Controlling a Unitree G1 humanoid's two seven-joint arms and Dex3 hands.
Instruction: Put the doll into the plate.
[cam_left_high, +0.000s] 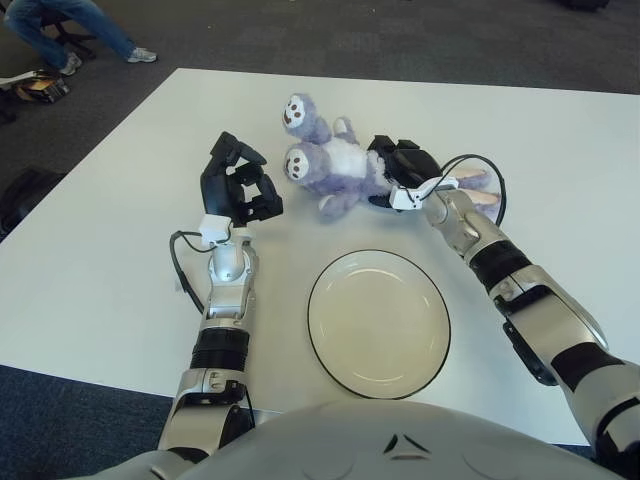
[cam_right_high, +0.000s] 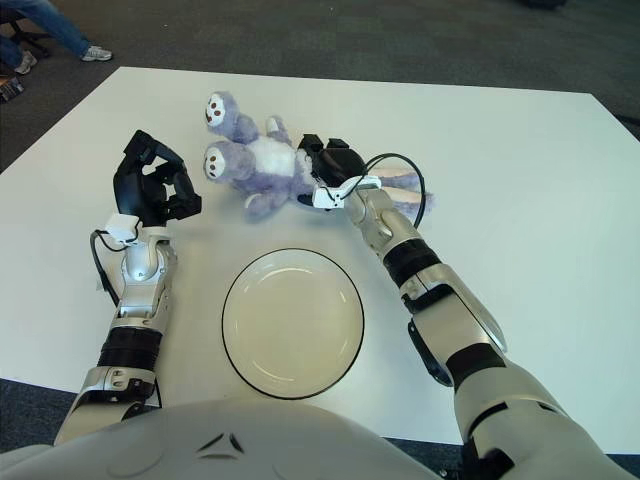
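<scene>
White tabletop (cam_left_high: 90, 270) filled most of the view, its surface plain and matte; dark grey carpeted floor (cam_left_high: 400, 35) lay beyond its far edge and along its left side; at upper left a seated person's legs (cam_left_high: 70, 22) in blue jeans were visible, one foot in a light sneaker (cam_left_high: 141, 56); a dark object with yellow parts (cam_left_high: 38, 88) lay on the floor nearby, identity unclear.
</scene>
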